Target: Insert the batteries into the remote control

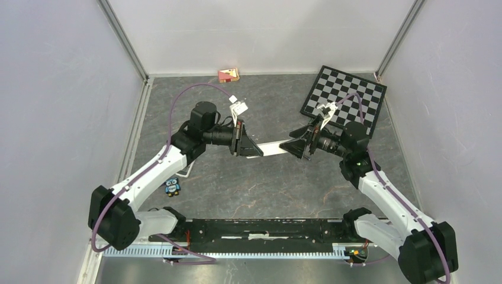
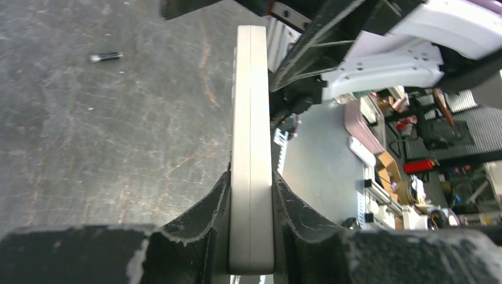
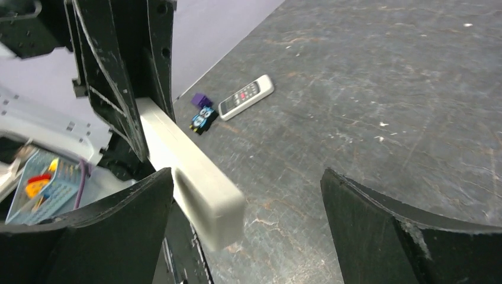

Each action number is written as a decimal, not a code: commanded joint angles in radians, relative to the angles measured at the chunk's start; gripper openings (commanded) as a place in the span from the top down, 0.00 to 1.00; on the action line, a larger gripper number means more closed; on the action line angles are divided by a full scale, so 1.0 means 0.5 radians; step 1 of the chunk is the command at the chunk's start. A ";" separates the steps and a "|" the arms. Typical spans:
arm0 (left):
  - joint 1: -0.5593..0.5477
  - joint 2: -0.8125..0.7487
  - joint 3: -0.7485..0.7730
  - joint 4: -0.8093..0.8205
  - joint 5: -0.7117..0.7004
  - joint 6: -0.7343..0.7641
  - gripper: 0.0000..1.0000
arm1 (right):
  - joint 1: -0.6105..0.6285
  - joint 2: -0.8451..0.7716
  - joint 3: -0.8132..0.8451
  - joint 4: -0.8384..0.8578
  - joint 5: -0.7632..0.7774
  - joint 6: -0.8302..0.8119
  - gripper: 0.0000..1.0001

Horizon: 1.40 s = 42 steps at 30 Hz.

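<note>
My left gripper [image 1: 253,150] is shut on one end of a slim white remote [image 1: 273,148] and holds it level above the table. In the left wrist view the remote [image 2: 251,112] stands edge-on between the fingers [image 2: 207,213]. My right gripper [image 1: 291,147] is open, and the remote's free end [image 3: 198,180] lies between its jaws, close to the left finger [image 3: 118,231]. The right finger [image 3: 379,225] is well clear of it. One battery [image 2: 106,57], a small dark cylinder, lies on the table in the left wrist view.
A second white remote [image 3: 246,96] lies on the table beside a blue owl toy [image 3: 203,118] and a purple block [image 3: 201,99]. A checkerboard [image 1: 343,97] lies at the back right. A small red box [image 1: 228,75] stands by the back wall.
</note>
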 commanded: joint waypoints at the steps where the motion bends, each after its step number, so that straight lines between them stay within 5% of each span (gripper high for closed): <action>1: 0.007 -0.110 0.072 0.027 0.282 0.042 0.98 | 0.003 0.030 0.044 0.241 -0.341 -0.016 0.02; 5: 0.006 -0.084 0.108 0.033 0.388 0.027 0.98 | 0.027 0.025 -0.008 0.504 -0.463 0.146 0.05; 12: 0.007 -0.048 0.179 0.017 0.418 0.027 0.98 | 0.127 0.088 0.037 0.420 -0.428 0.101 0.09; 19: 0.007 -0.132 0.164 -0.015 0.508 0.080 0.98 | 0.126 0.190 0.115 0.357 -0.313 0.093 0.46; 30: 0.009 -0.196 0.182 -0.204 0.486 0.239 0.98 | 0.126 0.206 -0.027 1.004 -0.445 0.454 0.17; 33: 0.010 -0.158 0.193 -0.206 0.463 0.233 0.98 | 0.127 0.219 -0.036 1.154 -0.462 0.561 0.18; 40: 0.010 -0.124 0.234 -0.132 0.428 0.109 0.98 | 0.136 0.235 0.018 0.853 -0.431 0.350 0.35; 42: 0.010 -0.134 0.231 -0.030 0.418 -0.018 0.98 | 0.136 0.224 0.012 0.815 -0.450 0.308 0.31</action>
